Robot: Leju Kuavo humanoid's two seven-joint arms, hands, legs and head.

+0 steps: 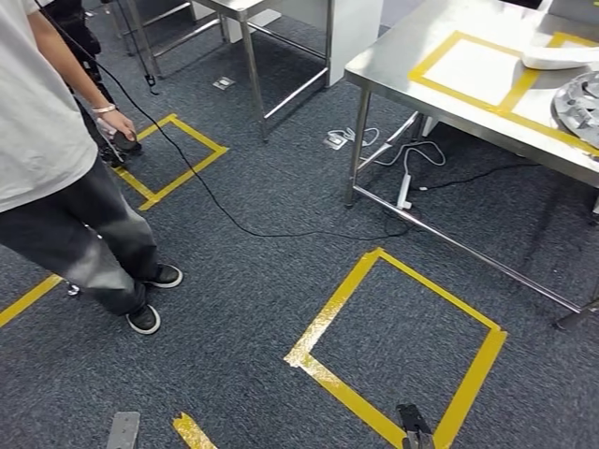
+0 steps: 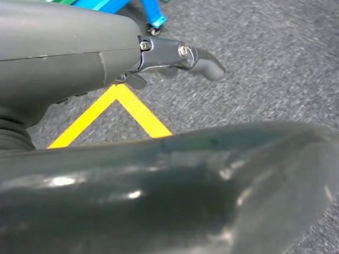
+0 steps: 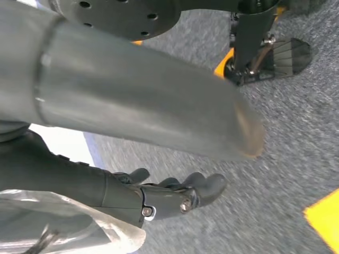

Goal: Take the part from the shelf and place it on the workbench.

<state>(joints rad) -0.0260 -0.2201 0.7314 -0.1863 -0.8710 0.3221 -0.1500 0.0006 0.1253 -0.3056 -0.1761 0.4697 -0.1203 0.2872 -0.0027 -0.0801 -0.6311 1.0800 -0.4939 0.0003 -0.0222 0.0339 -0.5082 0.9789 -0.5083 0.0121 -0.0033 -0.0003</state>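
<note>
The steel workbench (image 1: 396, 65) stands at the upper right in the head view, marked with yellow tape squares. On it lie a white curved part (image 1: 558, 58) and a grey round metal part (image 1: 579, 108) at the frame's edge. My left hand (image 2: 100, 69) hangs over the carpet with its fingers (image 2: 199, 61) stretched out, apart from the thick thumb, and nothing between them. My right hand (image 3: 160, 201) also hangs above the floor, its fingers only slightly curled and its thumb (image 3: 140, 106) well apart. A white patch (image 3: 60, 143) shows behind the palm; I cannot tell what it is.
A person (image 1: 42, 122) in a white shirt stands at the left, holding a device whose black cable (image 1: 233, 220) runs across the carpet. A yellow tape square (image 1: 396, 346) marks the floor ahead. A second metal table (image 1: 247, 9) stands at the back. A blue shelf foot (image 2: 153, 13) sits near my left hand.
</note>
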